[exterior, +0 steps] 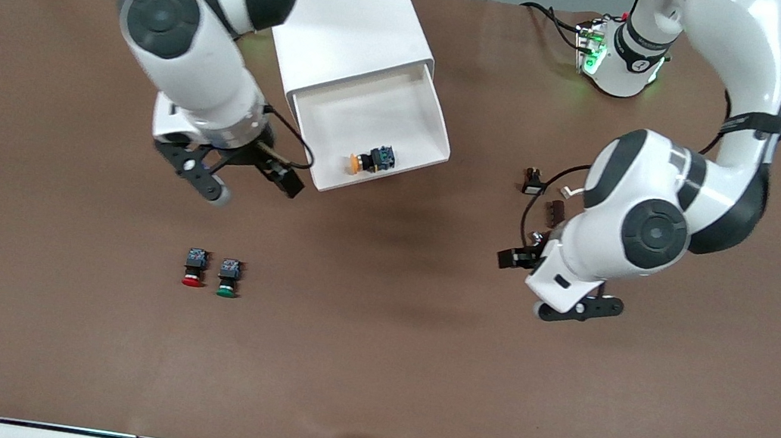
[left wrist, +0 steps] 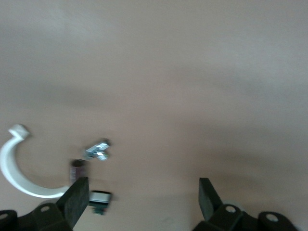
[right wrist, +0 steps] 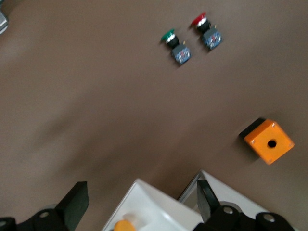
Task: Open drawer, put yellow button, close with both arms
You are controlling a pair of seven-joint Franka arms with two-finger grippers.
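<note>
The top drawer (exterior: 427, 113) of the white cabinet (exterior: 354, 15) is pulled open. The yellow button (exterior: 370, 161) lies on its side in the drawer, near the front wall. My right gripper (exterior: 253, 188) is open and empty, over the table just beside the drawer's front corner at the right arm's end. In the right wrist view the drawer's corner (right wrist: 154, 204) and the yellow cap (right wrist: 124, 225) show between the open fingers of the gripper (right wrist: 142, 197). My left gripper (exterior: 525, 284) is open and empty over the table by some small loose parts toward the left arm's end, and the left wrist view (left wrist: 143, 195) shows the same.
A red button (exterior: 195, 269) and a green button (exterior: 228, 278) lie side by side nearer the camera than my right gripper. An orange cube (right wrist: 268, 140) lies beside the cabinet. Small loose parts (exterior: 533, 182) and a white curved clip (left wrist: 17, 168) lie by my left gripper.
</note>
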